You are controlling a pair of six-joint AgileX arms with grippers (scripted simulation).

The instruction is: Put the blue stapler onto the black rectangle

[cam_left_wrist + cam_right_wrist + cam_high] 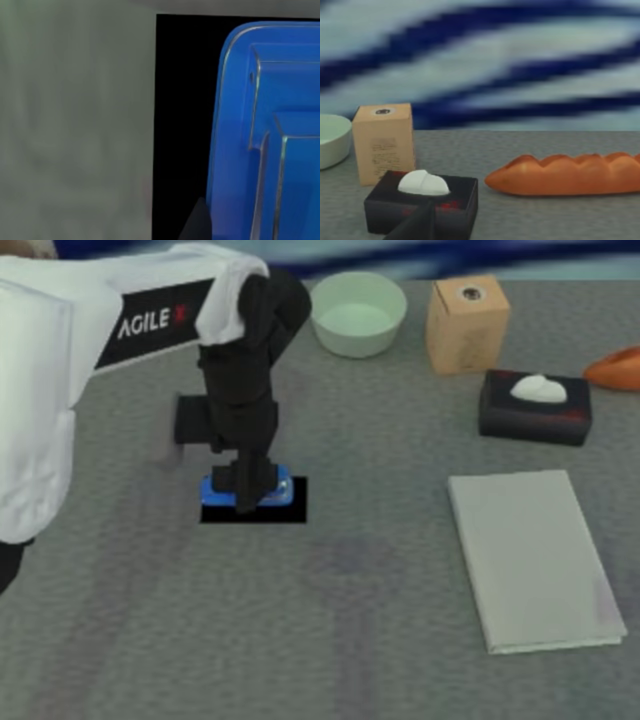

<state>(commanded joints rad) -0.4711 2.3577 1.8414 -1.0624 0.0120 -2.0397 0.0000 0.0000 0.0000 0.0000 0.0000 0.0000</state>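
The blue stapler lies on the black rectangle left of the table's middle, toward the patch's far left part. My left gripper reaches straight down over it, shut on the stapler, and hides most of it. In the left wrist view the stapler fills one side above the black rectangle, and one dark finger touches its side. My right arm is out of the top view. Its wrist view shows a single dark finger low in the picture.
Along the back stand a pale green bowl and a tan cardboard box. A black tissue box and an orange bread loaf sit at the right. A grey book lies at the front right.
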